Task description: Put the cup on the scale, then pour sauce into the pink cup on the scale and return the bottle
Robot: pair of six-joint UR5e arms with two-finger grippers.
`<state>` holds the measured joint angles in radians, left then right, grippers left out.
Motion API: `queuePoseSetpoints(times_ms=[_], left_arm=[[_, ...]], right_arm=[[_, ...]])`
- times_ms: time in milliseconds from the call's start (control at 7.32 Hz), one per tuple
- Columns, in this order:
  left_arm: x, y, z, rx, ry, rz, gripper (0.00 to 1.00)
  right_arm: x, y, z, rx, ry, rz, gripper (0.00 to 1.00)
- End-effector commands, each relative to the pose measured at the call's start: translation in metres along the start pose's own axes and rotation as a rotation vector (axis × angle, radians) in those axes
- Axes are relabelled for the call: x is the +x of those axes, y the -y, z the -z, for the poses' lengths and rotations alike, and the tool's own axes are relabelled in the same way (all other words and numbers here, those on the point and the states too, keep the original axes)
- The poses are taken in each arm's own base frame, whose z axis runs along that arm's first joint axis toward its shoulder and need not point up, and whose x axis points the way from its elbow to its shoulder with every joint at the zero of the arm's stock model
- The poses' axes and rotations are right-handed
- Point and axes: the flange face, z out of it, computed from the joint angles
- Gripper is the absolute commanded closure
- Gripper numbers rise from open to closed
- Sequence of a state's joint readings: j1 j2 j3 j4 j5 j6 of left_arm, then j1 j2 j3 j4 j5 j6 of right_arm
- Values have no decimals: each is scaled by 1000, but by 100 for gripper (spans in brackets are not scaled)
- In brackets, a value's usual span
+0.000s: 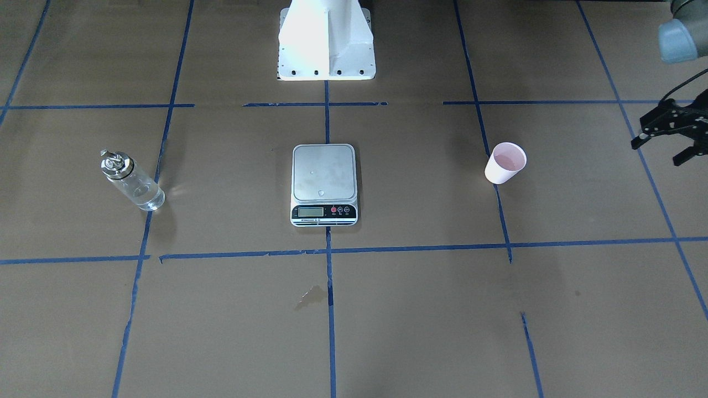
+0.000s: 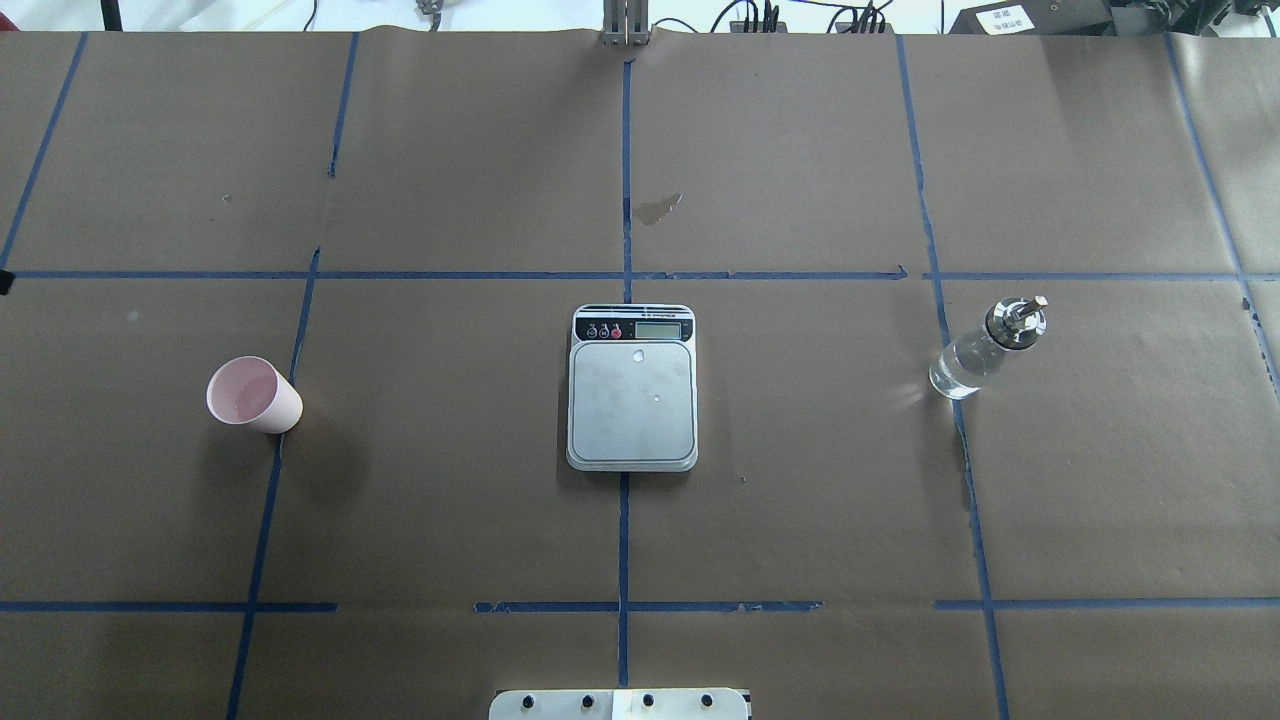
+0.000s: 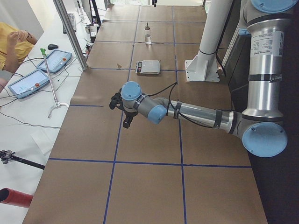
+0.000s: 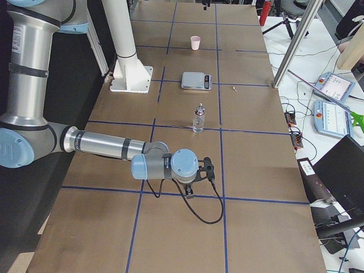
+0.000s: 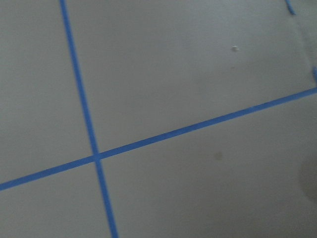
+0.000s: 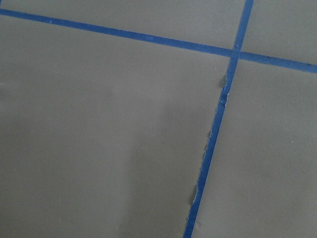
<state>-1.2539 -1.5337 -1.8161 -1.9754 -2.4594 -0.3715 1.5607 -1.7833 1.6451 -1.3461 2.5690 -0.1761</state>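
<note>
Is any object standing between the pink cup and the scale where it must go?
Nothing visible does. Between the cup and the scale lies only bare brown table covering; the bottle stands on the scale's far side.

Left gripper [image 1: 659, 150] low and outstretched, jaws apart; right gripper [image 4: 202, 173] likewise outstretched, jaws apart too.

The front view's right edge clips the left claw [image 1: 656, 152], and the display [image 1: 310, 211] on the scale [image 1: 323, 172] is too small to read.
</note>
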Motion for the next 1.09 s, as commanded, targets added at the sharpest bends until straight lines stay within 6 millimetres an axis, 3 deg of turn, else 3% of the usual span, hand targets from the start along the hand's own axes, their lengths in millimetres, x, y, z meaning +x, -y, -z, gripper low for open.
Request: queuePoseSetpoints(times_ms=[0, 273, 410, 546, 956], left_arm=[[85, -7, -49, -44, -42, 135, 6], [91, -15, -91, -84, 3, 238, 4], [102, -14, -101, -89, 11, 263, 4], [119, -19, -126, -83, 54, 262, 4], [124, -17, -144, -93, 69, 252, 6]], right_arm=[[-7, 0, 3, 13, 11, 12, 0], [-7, 0, 3, 11, 16, 7, 0], [-8, 0, 2, 9, 16, 7, 0], [-7, 0, 1, 8, 17, 7, 0], [-8, 0, -3, -4, 12, 12, 0]])
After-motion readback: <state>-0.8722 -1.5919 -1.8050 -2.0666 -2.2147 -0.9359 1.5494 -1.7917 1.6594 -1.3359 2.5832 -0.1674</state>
